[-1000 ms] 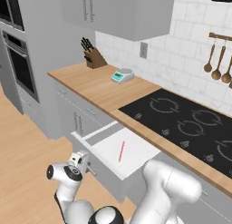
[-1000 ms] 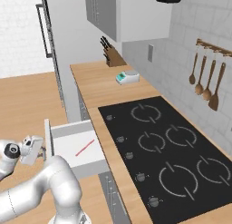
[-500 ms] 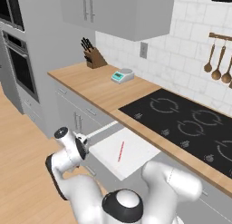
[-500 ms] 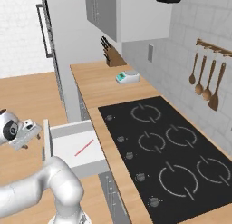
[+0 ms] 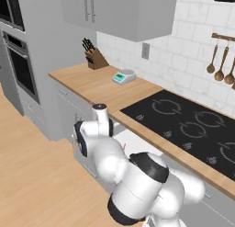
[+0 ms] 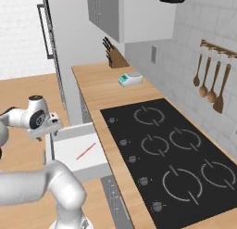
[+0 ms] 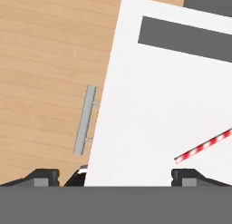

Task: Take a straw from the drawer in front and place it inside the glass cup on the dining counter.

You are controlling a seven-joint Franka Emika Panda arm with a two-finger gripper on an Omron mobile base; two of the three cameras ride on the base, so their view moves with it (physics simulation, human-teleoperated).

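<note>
Pincer (image 7: 115,177) spread wide and holding nothing, hovering over the front edge of the open drawer (image 7: 149,105), tips straddling the drawer front w/ the floor on one side and the white interior on the other. In the right base view the hand (image 6: 41,122) sits just off the drawer's outer corner.

Biggest first: drawer (image 6: 78,151) is pulled out from under the wall counter (image 6: 99,91), beside the black cooktop (image 6: 171,149). Light grey front, slim metal bar handle (image 7: 85,119), plain white inside. Rigid box, nothing to worry about there, just a low wall to clear on the way in.

Then the straw (image 7: 204,146), lying flat on the drawer bottom, roughly mid-drawer in the right base view (image 6: 86,150), slanted across it. Thin, straight, red-and-white stripes. My read: v. light, prob stiff enough lengthwise but easy to crush or kink if pinched hard, smooth so it may roll or skid on that slick white floor. Best bet is a gentle pinch near the middle, fingers set across its length, so it hangs balanced and doesn't swing. Being flat on the bottom, fingertips will likely need to get right down to the surface.
</note>
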